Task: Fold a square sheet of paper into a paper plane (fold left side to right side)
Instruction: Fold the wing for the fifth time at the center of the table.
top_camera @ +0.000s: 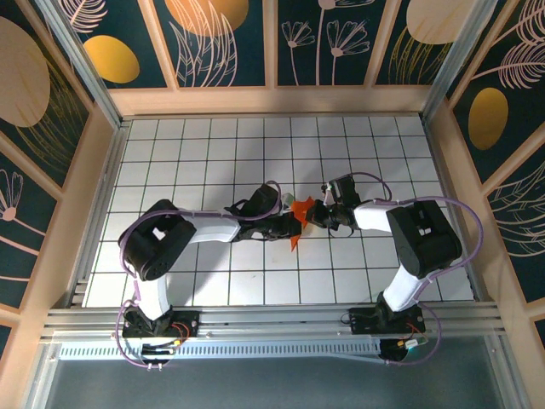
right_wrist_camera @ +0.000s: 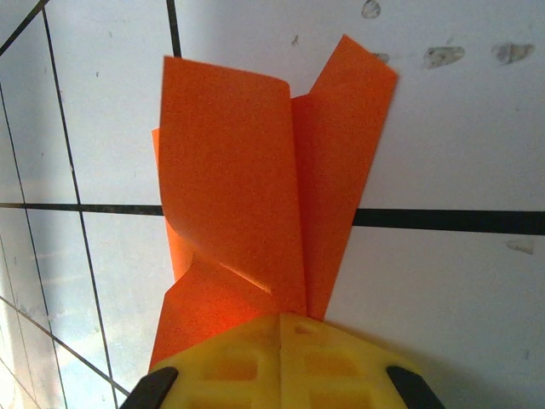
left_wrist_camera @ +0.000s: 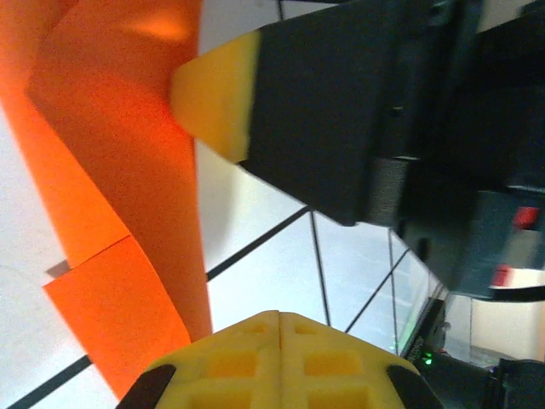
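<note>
Here, with the folded orange paper (top_camera: 295, 237) at the top view's centre, pinched in the closed right gripper (right_wrist_camera: 281, 315) while the left gripper (left_wrist_camera: 279, 313) sits shut beside it, its hold unclear, it seems best to align edges and crease slowly without tugging.

I see the overhead view evenly bright, with soft shadows under both arms on the white worktop (top_camera: 213, 281). My left wrist view is blurred at close range, and the orange paper (left_wrist_camera: 111, 170) has a glare spot. The right wrist view is sharper.
</note>
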